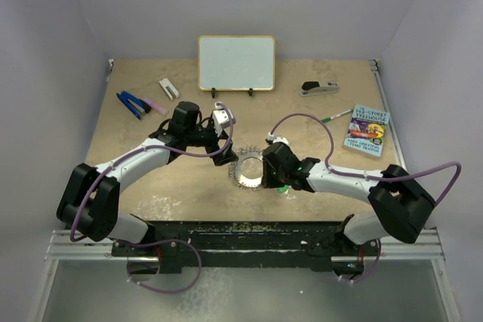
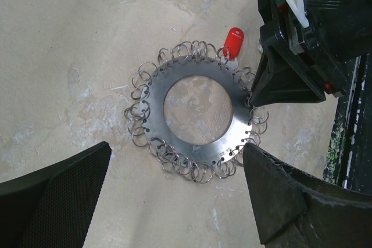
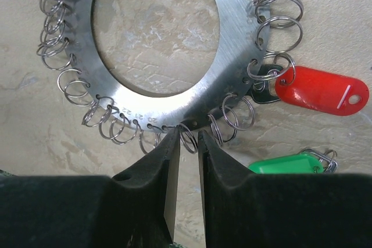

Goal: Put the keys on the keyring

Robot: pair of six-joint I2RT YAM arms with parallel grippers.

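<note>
Beige mottled tabletop (image 1: pixel 189 186) from the top camera. The large flat silver metal keyring (image 1: pixel 246 169), fringed with small wire loops, lies at the middle between two black arms. The left gripper (image 1: pixel 225 157) is at its left rim and the right gripper (image 1: pixel 266 174) is at its right rim. The small green-headed key (image 1: pixel 281 186), plastic head, peeks out just beside the right gripper. At the back stands a white wood-framed board (image 1: pixel 235 63). Off to the right lie a colourful paperback book (image 1: pixel 367 130) and a green-capped pen (image 1: pixel 336 115).

Over to the left wrist. The left gripper (image 2: pixel 177 148) is spread wide with nothing held, its black fingers (image 2: pixel 55 198) standing either side of the keyring's (image 2: pixel 154 94) near edge. The small red-headed key (image 2: pixel 232 41), plastic head, lies at the far rim, touching the loops. The right gripper's (image 2: pixel 253 94) black finger comes down at the rim on the right.

Now the right wrist. The right gripper (image 3: pixel 188 139) is narrow, just a slim gap, with one wire loop of the keyring (image 3: pixel 232 56) sitting between its tips. Whether the pads (image 3: pixel 151 172) actually pinch that loop, I cannot tell. The red-headed key (image 3: pixel 322 90) lies right of the rim, its end in among the loops; threaded or not is unclear. The green-headed key (image 3: pixel 285 164) lies on the table apart from the ring, just beside the right finger and partly hidden behind it.
</note>
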